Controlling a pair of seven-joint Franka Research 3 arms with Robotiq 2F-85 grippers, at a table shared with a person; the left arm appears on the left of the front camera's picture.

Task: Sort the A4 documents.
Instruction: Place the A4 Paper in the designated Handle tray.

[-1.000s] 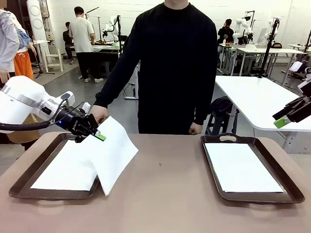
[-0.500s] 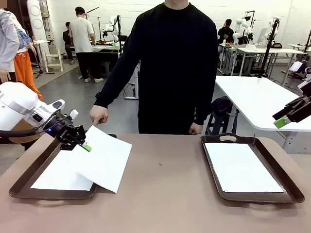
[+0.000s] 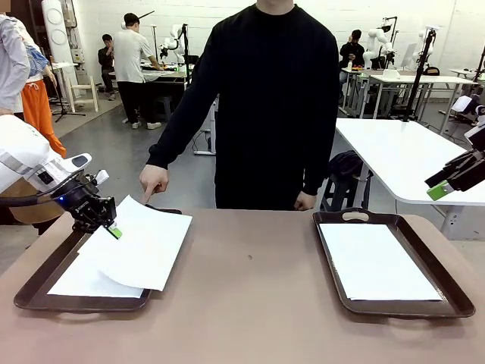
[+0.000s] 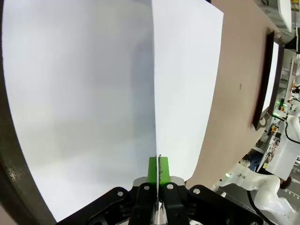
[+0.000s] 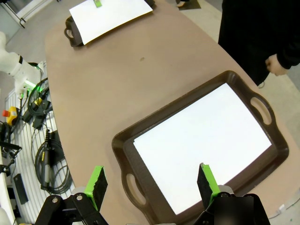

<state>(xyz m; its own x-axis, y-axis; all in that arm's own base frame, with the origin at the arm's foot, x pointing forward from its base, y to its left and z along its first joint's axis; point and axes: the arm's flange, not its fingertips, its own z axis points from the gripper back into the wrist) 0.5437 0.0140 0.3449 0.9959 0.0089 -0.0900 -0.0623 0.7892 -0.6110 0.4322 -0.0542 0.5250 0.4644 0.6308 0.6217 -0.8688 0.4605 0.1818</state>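
Our left gripper (image 3: 114, 231) pinches one white sheet (image 3: 140, 243) by its edge, over the left tray (image 3: 45, 280). The sheet sticks out past the tray onto the counter (image 3: 250, 303). We think we must line it up, then let go. Our right gripper (image 5: 150, 183) is open above the right tray (image 5: 187, 136). A person's hand (image 3: 153, 180) is near.

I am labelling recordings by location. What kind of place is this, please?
Probably a robotics lab or workshop: other robot arms stand at white worktables behind the person, on a bare grey floor, and cables lie beside this table.
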